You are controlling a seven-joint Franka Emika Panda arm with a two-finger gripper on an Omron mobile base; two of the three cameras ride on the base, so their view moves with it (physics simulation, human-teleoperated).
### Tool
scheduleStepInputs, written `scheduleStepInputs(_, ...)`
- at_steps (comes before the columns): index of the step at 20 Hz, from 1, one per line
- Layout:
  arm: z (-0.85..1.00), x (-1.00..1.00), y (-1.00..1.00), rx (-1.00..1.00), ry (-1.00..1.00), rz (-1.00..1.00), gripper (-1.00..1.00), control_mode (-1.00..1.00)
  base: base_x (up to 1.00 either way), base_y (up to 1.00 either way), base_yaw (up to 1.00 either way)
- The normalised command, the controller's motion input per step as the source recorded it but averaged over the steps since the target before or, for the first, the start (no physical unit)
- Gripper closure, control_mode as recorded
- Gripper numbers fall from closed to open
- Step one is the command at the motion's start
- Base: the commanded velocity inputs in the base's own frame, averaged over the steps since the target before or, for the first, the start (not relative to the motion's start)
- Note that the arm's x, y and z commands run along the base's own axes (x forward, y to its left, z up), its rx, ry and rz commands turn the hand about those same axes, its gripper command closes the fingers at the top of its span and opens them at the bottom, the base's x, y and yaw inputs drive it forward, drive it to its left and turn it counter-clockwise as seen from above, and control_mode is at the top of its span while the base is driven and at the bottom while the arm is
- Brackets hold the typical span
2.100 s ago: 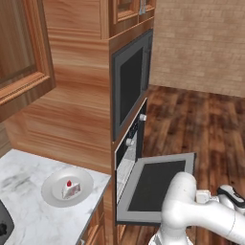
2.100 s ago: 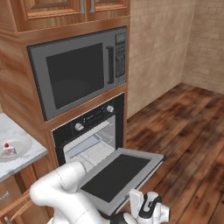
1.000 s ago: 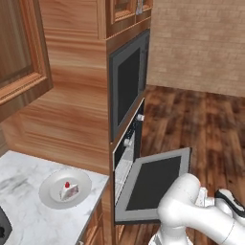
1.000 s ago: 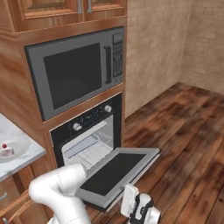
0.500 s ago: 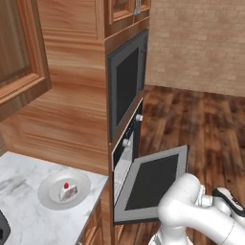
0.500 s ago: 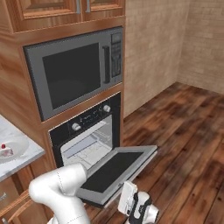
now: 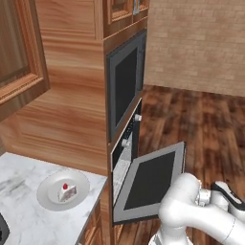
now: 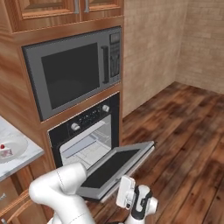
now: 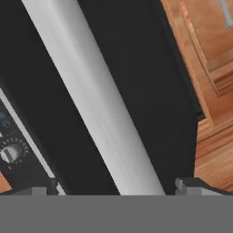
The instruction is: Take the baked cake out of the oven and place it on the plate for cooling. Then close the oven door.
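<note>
i'm looking at the oven [image 8: 85, 131] with its oven door [image 8: 114, 168] hanging partly open, tilted up from flat, in both base views. the right base view lets me see into the lit cavity with its rack, plus the two silver knobs on the control strip and the microwave [image 8: 74, 72] above. the left base view gives me what that one cuts off: the whole plate [image 7: 63, 190] on the marble counter [image 7: 28, 215] to the left of the oven, with the baked cake [image 7: 66, 192] sitting on it, red berry up. in the right base view i only catch the cake at the far left edge. the hand view puts the door's silver bar handle [image 9: 95, 100] right up close, running between the fingertips [image 9: 193, 185] of the gripper [image 9: 113, 189]; the fingers are spread wide and i can't tell if they touch the bar.
</note>
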Motion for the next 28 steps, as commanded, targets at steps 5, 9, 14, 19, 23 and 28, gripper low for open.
scheduleStepInputs(5, 0.38, 0.63, 1.00, 0.24, -0.09, 0.22, -1.00, -1.00, 0.00, 0.00, 0.00)
scheduleStepInputs(9, 0.37, 0.65, 1.00, 0.22, -0.09, 0.21, -1.00, -1.00, 0.00, 0.00, 0.00)
scheduleStepInputs(14, 0.29, 0.64, 1.00, 0.21, -0.09, 0.21, -1.00, -1.00, 0.00, 0.00, 0.00)
scheduleStepInputs(19, 0.22, 0.64, 1.00, 0.22, -0.08, 0.23, -1.00, -1.00, 0.00, 0.00, 0.00)
scheduleStepInputs(23, 0.10, 0.68, 1.00, 0.28, -0.05, 0.26, -1.00, -1.00, 0.00, 0.00, 0.00)
scheduleStepInputs(28, 0.01, 0.64, 0.89, 0.38, -0.04, 0.31, -1.00, -1.00, 0.00, 0.00, 0.00)
